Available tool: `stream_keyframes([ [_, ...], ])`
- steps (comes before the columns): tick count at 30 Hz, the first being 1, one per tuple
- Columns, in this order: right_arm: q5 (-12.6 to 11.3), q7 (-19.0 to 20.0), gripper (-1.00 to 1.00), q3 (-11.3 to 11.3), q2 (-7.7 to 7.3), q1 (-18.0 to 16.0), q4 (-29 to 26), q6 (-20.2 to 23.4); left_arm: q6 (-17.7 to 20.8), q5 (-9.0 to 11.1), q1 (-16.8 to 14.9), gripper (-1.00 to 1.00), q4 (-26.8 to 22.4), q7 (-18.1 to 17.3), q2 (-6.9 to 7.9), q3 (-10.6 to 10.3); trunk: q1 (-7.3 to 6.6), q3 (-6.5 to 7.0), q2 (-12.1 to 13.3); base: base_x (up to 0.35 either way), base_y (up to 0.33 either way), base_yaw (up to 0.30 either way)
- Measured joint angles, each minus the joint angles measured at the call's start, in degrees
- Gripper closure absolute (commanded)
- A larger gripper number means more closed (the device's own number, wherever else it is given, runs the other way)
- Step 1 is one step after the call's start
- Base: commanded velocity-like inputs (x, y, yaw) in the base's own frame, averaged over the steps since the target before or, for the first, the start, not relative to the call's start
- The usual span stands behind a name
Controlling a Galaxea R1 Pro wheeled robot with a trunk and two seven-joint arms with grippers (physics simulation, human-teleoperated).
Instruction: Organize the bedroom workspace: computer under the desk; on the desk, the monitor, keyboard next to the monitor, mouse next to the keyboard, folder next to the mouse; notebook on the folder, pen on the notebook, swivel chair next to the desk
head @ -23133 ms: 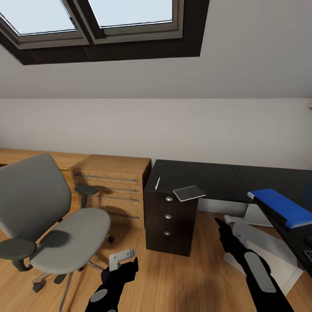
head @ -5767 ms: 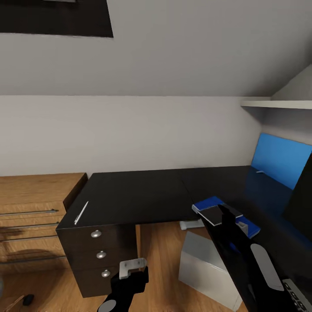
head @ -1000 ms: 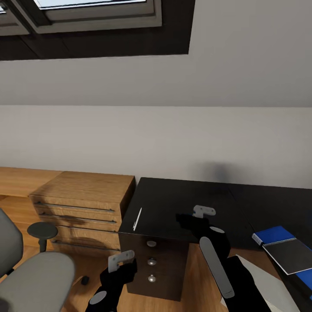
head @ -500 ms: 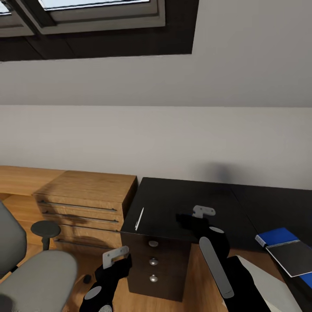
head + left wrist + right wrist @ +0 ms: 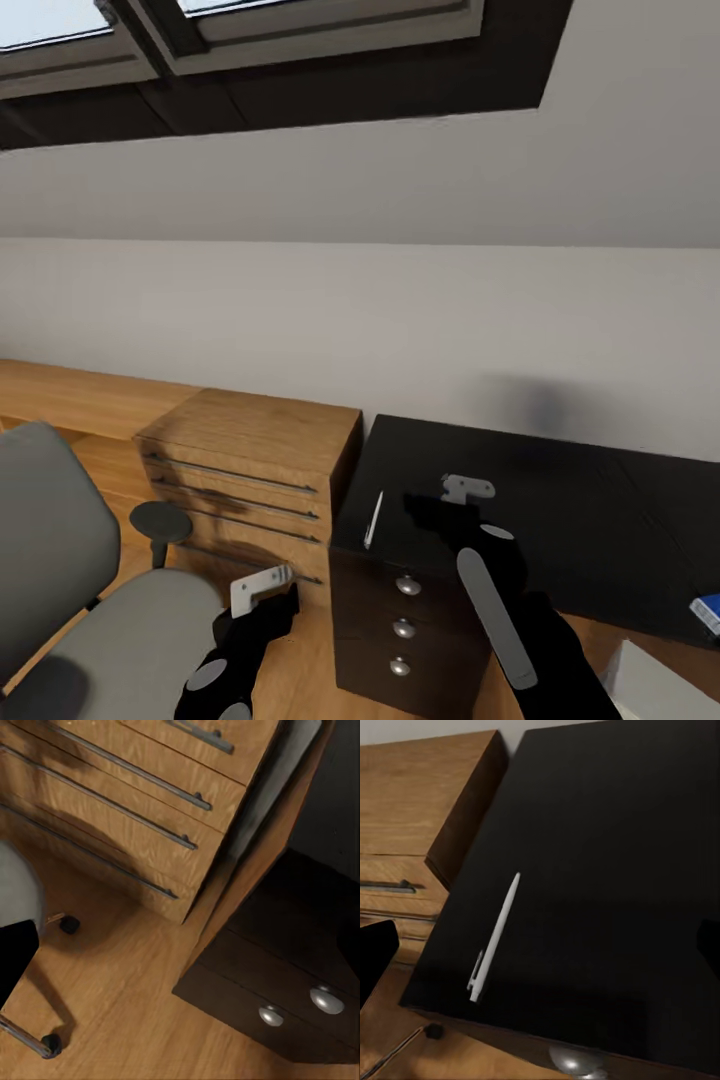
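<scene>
pen (image 5: 373, 520) on desk (image 5: 560, 510), swivel chair (image 5: 90, 600) left of cabinet (image 5: 250, 470).

The folder (image 5: 708, 610) and the swivel chair (image 5: 70, 590) are cut off by the head view's edges.

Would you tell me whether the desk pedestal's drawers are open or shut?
Shut: the drawers sit flush, their three silver knobs in one column.

An attic bedroom with a pale grey wall (image 5: 400, 320) under a sloping ceiling, dark-framed skylights (image 5: 250, 40) letting in daylight at the top, a light wood cabinet (image 5: 250, 470) with long bar handles standing against the wall, and a warm wood plank floor (image 5: 120, 1005) below.
</scene>
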Motion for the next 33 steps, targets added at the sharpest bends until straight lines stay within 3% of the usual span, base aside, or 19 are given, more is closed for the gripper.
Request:
stream_keyframes([
  [10,1.24,0.00,-1.00,0.08,0.07,0.00,2.44,-1.16,0.00,0.00,0.00,-1.00,-0.07,0.00,-0.03,-0.23,0.00,-0.43,0.00,0.243,0.224,0.247],
  [13,2.70,0.00,-1.00,0.08,0.22,0.00,3.26,-1.81,0.00,0.00,0.00,-1.00,-0.07,0.01,-0.04,-0.27,0.00,-0.57,0.00,0.212,0.180,0.238],
  [17,5.55,-0.01,-1.00,0.14,1.50,-0.02,5.37,-2.22,-0.01,0.01,0.00,-1.00,-0.07,-0.01,-0.04,-0.31,0.01,-0.77,0.01,0.102,0.077,0.224],
  [20,11.51,0.04,-1.00,0.80,3.09,-0.07,8.70,-2.72,0.05,0.08,-0.01,-1.00,-0.05,-0.01,-0.04,-0.38,0.03,-0.85,0.00,0.021,0.015,0.087],
  [23,14.65,0.06,-1.00,1.32,3.40,-0.08,9.79,-5.01,0.06,0.09,-0.01,-1.00,-0.04,-0.01,-0.04,-0.40,0.03,-0.88,0.00,0.007,0.005,0.029],
  [26,15.46,0.04,-1.00,1.22,3.46,-0.09,11.90,-6.77,0.07,0.09,-0.01,-1.00,-0.05,-0.01,-0.04,-0.40,0.03,-0.89,0.00,0.002,0.002,0.009],
  [33,16.00,-1.27,-1.00,-1.50,3.41,-1.18,20.51,-8.23,0.07,0.09,-0.01,-1.00,-0.05,-0.01,-0.04,-0.48,0.03,-0.89,0.00,0.000,0.000,0.001],
])
